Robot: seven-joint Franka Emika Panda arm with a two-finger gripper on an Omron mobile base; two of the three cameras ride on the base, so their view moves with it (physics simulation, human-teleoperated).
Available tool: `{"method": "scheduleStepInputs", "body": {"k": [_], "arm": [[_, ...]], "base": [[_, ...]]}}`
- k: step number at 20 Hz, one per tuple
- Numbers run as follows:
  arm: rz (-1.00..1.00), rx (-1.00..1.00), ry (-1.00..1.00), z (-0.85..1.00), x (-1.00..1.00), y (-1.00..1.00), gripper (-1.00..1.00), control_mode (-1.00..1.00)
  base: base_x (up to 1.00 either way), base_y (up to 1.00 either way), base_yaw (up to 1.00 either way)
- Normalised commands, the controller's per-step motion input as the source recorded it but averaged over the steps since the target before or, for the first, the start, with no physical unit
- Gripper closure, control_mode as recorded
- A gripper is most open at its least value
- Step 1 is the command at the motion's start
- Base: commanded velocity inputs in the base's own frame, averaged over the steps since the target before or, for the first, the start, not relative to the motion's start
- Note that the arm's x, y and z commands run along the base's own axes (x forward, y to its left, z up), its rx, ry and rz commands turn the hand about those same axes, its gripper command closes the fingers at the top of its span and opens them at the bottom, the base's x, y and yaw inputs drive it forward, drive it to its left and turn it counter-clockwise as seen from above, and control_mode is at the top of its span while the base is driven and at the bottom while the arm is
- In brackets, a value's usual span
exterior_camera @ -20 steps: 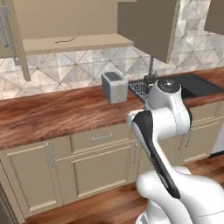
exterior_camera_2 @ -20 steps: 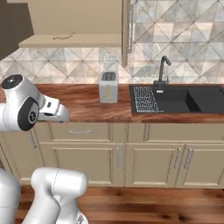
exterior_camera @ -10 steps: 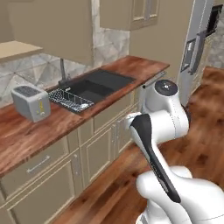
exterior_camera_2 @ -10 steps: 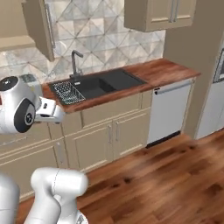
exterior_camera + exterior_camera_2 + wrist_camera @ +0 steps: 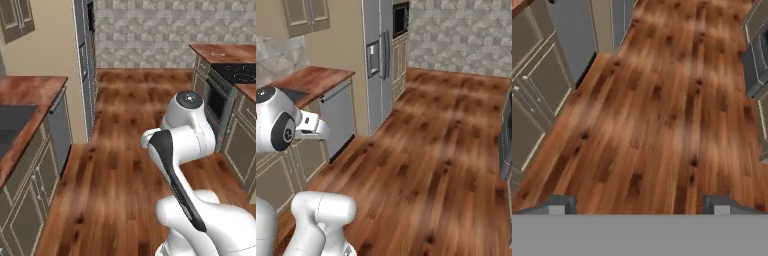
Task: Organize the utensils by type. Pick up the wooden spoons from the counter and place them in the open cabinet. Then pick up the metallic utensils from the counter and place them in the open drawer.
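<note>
Hand view: gripper spread wide and empty, tips apart over bare wood floor. Base views face an aisle between cabinet runs; a counter edge sits left, a stovetop far right. No spoon, fork, or open drawer visible from here, so their location is unknown. Judgement: nothing carried; sorting progress cannot be confirmed.

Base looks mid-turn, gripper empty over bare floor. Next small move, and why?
Probably keep turning the base toward the counter at far right. The gripper is open and empty, aimed at wooden floor, and no utensils are within reach here, so it is too early to lower the arm.
</note>
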Motion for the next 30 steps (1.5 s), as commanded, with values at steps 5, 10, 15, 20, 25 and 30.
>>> {"method": "scheduleStepInputs", "body": {"k": [5, 10, 15, 20, 25, 30], "arm": [[0.0, 0.0, 0.0, 0.0, 0.0, 0.0, -1.0, 1.0], [0.0, 0.0, 0.0, 0.0, 0.0, 0.0, -1.0, 1.0], [0.0, 0.0, 0.0, 0.0, 0.0, 0.0, -1.0, 1.0], [0.0, 0.0, 0.0, 0.0, 0.0, 0.0, -1.0, 1.0], [0.0, 0.0, 0.0, 0.0, 0.0, 0.0, -1.0, 1.0], [0.0, 0.0, 0.0, 0.0, 0.0, 0.0, -1.0, 1.0]], "base": [[0.1, -0.02, -0.97], [0.84, 0.14, -0.36], [1.0, 0.18, 0.0], [1.0, 0.16, 0.0], [1.0, 0.09, 0.0], [1.0, 0.03, 0.0]]}}
